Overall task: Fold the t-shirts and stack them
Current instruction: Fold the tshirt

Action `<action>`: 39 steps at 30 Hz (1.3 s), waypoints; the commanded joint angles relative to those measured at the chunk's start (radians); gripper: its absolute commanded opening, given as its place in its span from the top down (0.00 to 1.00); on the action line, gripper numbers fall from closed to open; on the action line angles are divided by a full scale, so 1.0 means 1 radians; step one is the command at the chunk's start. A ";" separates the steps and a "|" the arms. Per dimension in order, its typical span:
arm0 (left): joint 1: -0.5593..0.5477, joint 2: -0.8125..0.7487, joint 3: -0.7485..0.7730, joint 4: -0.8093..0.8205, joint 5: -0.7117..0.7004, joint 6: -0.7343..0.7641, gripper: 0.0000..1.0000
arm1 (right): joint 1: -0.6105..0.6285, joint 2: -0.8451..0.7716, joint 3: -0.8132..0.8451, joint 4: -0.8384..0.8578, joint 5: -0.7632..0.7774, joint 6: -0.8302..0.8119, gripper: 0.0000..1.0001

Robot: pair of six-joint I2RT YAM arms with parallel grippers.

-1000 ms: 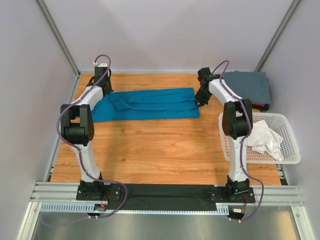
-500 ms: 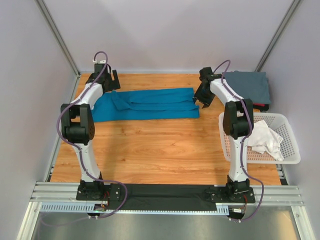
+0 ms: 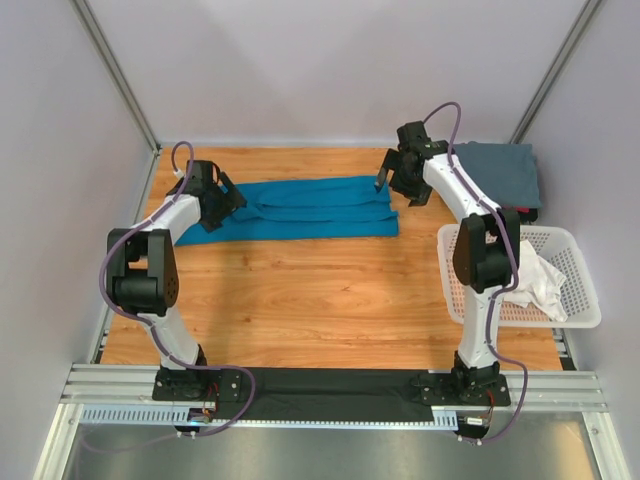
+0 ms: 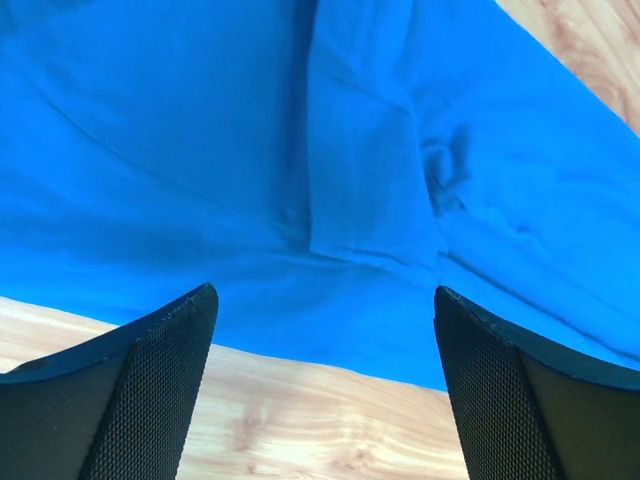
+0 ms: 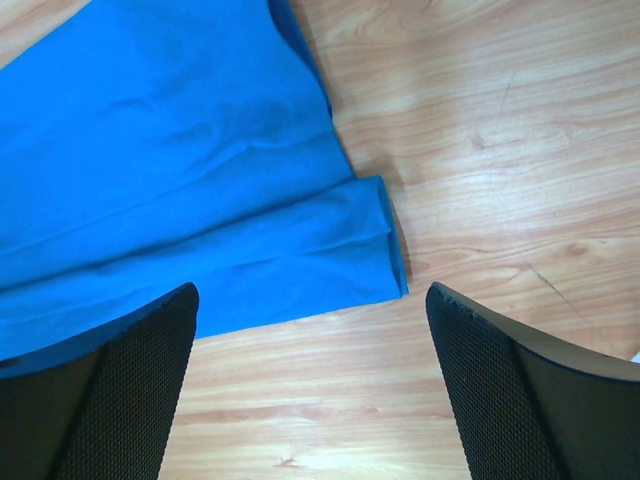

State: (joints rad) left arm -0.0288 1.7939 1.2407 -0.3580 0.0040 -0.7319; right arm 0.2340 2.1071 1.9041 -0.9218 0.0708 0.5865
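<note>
The teal-blue t-shirt (image 3: 310, 208) lies folded into a long flat band across the far half of the table. My left gripper (image 3: 222, 200) hovers open over its left end, and the left wrist view shows cloth (image 4: 300, 150) and bare wood between the wide fingers, nothing held. Over the band's right end hangs my right gripper (image 3: 397, 185), open and empty, with the shirt's folded corner (image 5: 370, 240) below it. The slate grey t-shirt (image 3: 500, 172) lies folded at the back right. The white t-shirt (image 3: 530, 275) is crumpled in the basket.
The white lattice basket (image 3: 585, 305) stands at the right edge, close beside the right arm. Grey walls close in the table on the left, back and right. Bare wood (image 3: 320, 290) stretches between the teal band and the arm bases.
Both grippers have opened and let go of the teal shirt. The left gripper moved nearer, over the shirt's left end. The right gripper lifted and drew back a little.
</note>
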 commanded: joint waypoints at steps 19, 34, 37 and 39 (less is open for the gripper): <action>-0.006 0.117 0.017 0.156 0.091 -0.126 0.52 | 0.005 -0.093 -0.011 0.008 0.047 -0.056 0.11; -0.016 0.165 0.201 0.080 0.076 -0.064 1.00 | 0.004 -0.065 0.026 -0.006 0.061 -0.053 0.14; -0.020 0.196 0.232 0.077 0.088 -0.066 1.00 | 0.002 -0.062 0.029 -0.006 0.063 -0.054 0.14; -0.026 0.220 0.261 0.077 0.100 -0.064 1.00 | 0.002 -0.059 0.032 -0.006 0.066 -0.057 0.14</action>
State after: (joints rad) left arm -0.0433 1.9766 1.4528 -0.2718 0.0856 -0.8196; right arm 0.2390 2.0602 1.8938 -0.9314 0.1150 0.5446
